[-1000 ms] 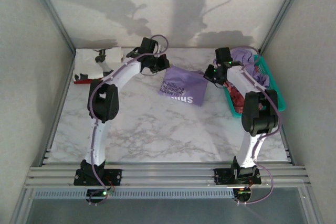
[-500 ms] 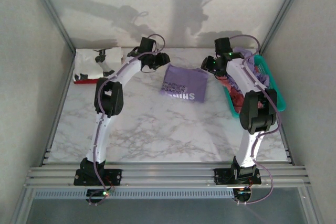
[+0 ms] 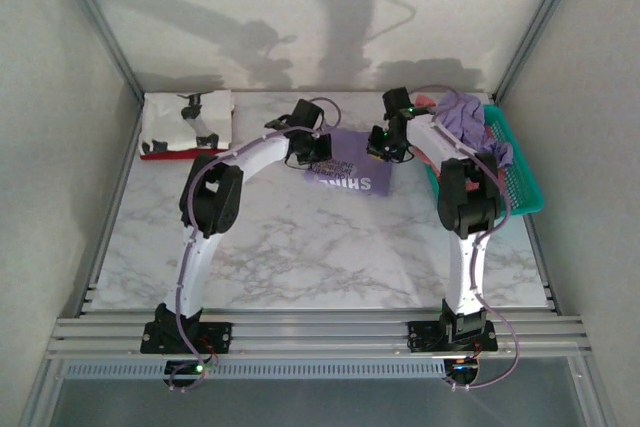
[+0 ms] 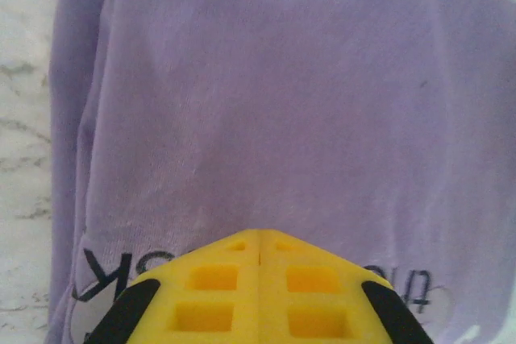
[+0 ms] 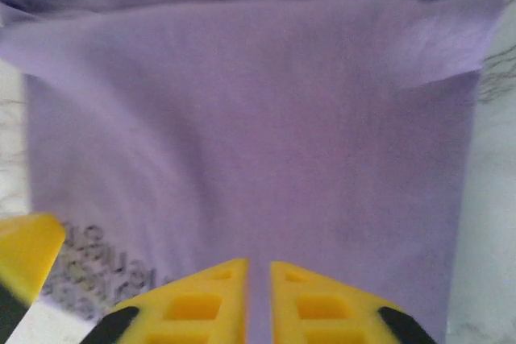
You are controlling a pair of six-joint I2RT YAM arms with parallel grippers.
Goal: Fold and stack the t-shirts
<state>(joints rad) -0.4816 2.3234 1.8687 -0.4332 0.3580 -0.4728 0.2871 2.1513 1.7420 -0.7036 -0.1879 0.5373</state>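
A: Quick one. What's changed?

B: Both arms have swung in. A second ago the left gripper sat off the far left corner of the lavender shirt, and the right gripper was back by the basket. Now both hang over the shirt's far half, one per side. The shirt lay skewed then. It's square now, white lettering along the near edge.

A: Jaws?

B: Left wrist view: fingers of the left gripper pressed together, no gap, tips right at the lavender shirt. Right wrist view: right gripper all but together, thin slit left. Can't tell if either has fabric nipped between the tips.

A: Shirt relative to them?

B: Directly under and ahead of both, cloth spreading past each pair of fingers. There's a folded-over band across the top of the right wrist view. It lies on the table, far centre, between stack and basket.

A: Meaning for the task?

B: My read: straightening is done, and this is setup for the next fold. Not stacked yet. The white shirt sits on a red shirt far left. Another purple shirt is heaped at the basket's far end.
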